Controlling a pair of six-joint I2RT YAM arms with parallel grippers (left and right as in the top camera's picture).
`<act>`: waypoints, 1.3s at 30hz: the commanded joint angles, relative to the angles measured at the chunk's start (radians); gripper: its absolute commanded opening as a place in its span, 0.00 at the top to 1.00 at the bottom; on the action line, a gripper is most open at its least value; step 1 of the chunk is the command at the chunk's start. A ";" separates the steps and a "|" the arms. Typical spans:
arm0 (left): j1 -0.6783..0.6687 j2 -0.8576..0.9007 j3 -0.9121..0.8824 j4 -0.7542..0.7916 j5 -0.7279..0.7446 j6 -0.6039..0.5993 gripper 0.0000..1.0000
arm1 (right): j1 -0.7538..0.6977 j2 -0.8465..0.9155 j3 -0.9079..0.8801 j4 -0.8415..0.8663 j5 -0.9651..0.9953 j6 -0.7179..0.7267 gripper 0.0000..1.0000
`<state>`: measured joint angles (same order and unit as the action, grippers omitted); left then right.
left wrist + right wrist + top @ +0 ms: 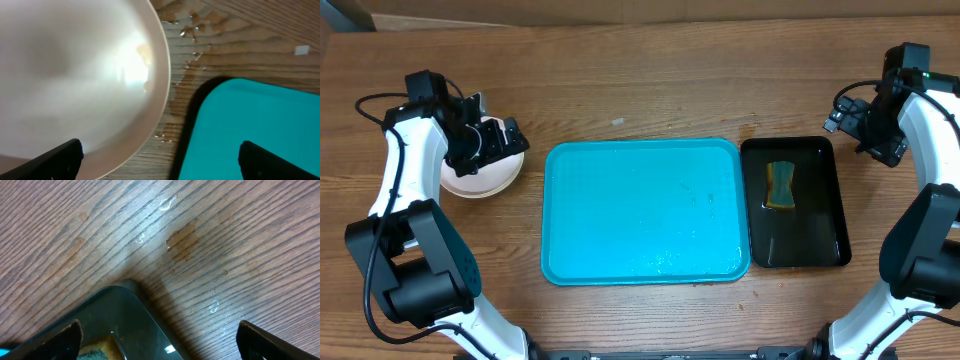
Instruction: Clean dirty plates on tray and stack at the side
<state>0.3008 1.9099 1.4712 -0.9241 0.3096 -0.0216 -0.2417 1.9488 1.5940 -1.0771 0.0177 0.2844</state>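
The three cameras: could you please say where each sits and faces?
Overhead: above the table, looking down on tray, black tray, plates; left arm and right arm show.
Left wrist: faces down at plates and tray corner; left fingertips show.
Right wrist: faces down at table and black tray's corner; right fingertips show.
Shared: tray, overhead and left wrist.

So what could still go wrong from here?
1. The left gripper hangs open right over the plates; swinging away, it might clip the rim and shove them.
2. Spilled water lies on the table between plates and tray, so the plates may slide easily.
3. A faint tan mark shows on the top plate; it may be leftover dirt or only glare.
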 commanded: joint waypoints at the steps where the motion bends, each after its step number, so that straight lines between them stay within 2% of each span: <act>1: -0.003 0.000 -0.005 -0.002 -0.036 0.022 0.00 | -0.003 -0.024 0.009 0.003 0.007 0.004 0.00; 10: -0.003 0.000 -0.005 -0.002 -0.036 0.022 0.00 | -0.003 -0.029 0.007 0.003 0.007 0.004 0.00; 15: -0.003 0.000 -0.005 -0.002 -0.036 0.022 0.00 | 0.014 -0.140 0.007 0.003 0.008 0.004 0.00; 25: -0.003 0.000 -0.005 -0.002 -0.036 0.022 0.00 | 0.130 -0.646 0.007 0.002 0.007 0.005 0.00; 30: -0.003 0.000 -0.005 -0.002 -0.036 0.022 0.00 | 0.253 -0.907 -0.011 0.003 0.007 0.005 0.00; 32: -0.003 0.000 -0.005 -0.002 -0.036 0.022 0.00 | 0.298 -1.004 -0.046 0.020 0.047 -0.039 0.00; 35: -0.003 0.000 -0.005 -0.002 -0.036 0.022 0.00 | 0.314 -1.146 -0.126 0.117 0.086 -0.061 0.00; 39: -0.003 0.000 -0.005 -0.002 -0.036 0.022 0.00 | 0.309 -1.366 -0.356 0.351 0.086 -0.113 0.00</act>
<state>0.3004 1.9099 1.4712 -0.9241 0.2752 -0.0216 0.0624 0.6838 1.3796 -0.8047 0.0719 0.2249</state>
